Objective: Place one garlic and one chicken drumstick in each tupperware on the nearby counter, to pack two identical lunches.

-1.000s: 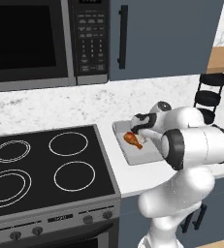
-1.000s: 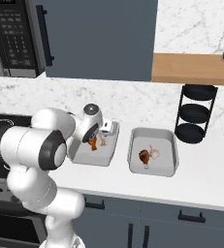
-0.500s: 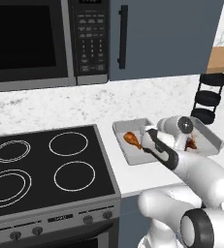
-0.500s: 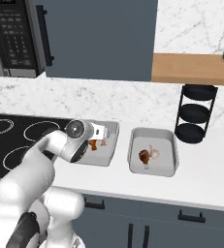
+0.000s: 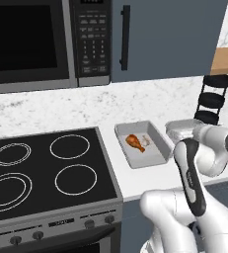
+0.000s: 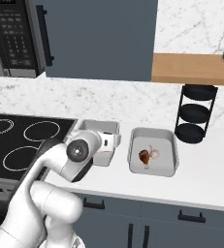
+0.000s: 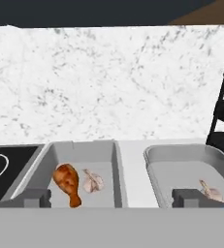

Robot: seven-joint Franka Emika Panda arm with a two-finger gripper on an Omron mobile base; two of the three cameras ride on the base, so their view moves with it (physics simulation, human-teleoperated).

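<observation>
Two grey tupperware trays sit side by side on the white speckled counter (image 6: 200,169). The left tupperware (image 7: 116,160) holds a brown chicken drumstick (image 7: 68,182) and a pale garlic (image 7: 93,181). The right tupperware (image 6: 169,164) holds a drumstick (image 6: 144,156) and a garlic (image 6: 154,154). My gripper (image 7: 112,197) hangs low in front of the gap between the trays, open and holding nothing, facing the back wall. In the right base view the hand covers the near left part of the left tupperware (image 6: 96,127). In the left base view the arm hides part of the right tupperware (image 5: 177,126).
A black stovetop (image 5: 41,173) lies left of the trays, with a microwave (image 5: 31,39) above it. A black tiered rack (image 6: 195,114) stands right of the trays under a wooden shelf (image 6: 191,72). A dark cabinet (image 6: 99,34) hangs over the counter.
The arm has swung and refolded. The hand left its spot over the left tray and moved right and lower, towards the gap between the trays. The jaws stayed open.
</observation>
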